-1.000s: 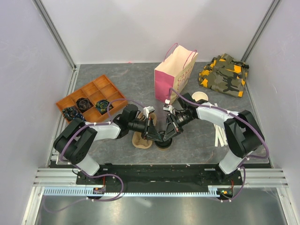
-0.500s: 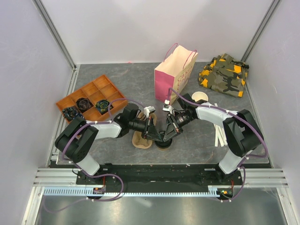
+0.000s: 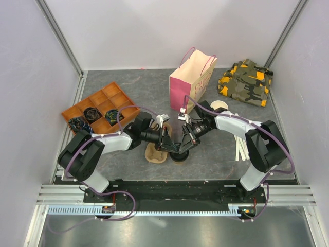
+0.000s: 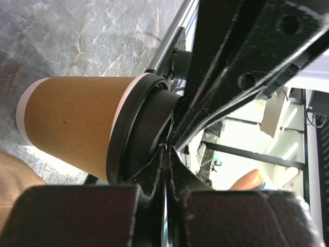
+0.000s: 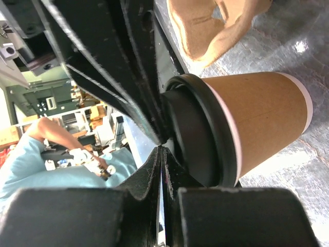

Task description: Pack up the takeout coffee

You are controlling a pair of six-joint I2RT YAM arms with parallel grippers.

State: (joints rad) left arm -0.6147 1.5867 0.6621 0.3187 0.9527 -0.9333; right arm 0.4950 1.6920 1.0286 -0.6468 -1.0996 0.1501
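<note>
The takeout coffee is a tan paper cup with a black lid, standing on the grey table just right of a tan cup carrier. In the top view the coffee is mostly hidden under both arms. My left gripper is shut with nothing between its fingers, and its tips rest against the top of the lid. My right gripper is shut in the same way, its tips on the lid from the other side. The two grippers meet tip to tip above the cup.
A pink paper bag stands open behind the arms. An orange divided tray lies at the left, a camouflage cloth at the back right. White sticks and a round pale cup top lie by the right arm.
Both wrists have shifted slightly away from the near edge, with the tips staying together over the lid. The right gripper's fingers have closed a little more.
</note>
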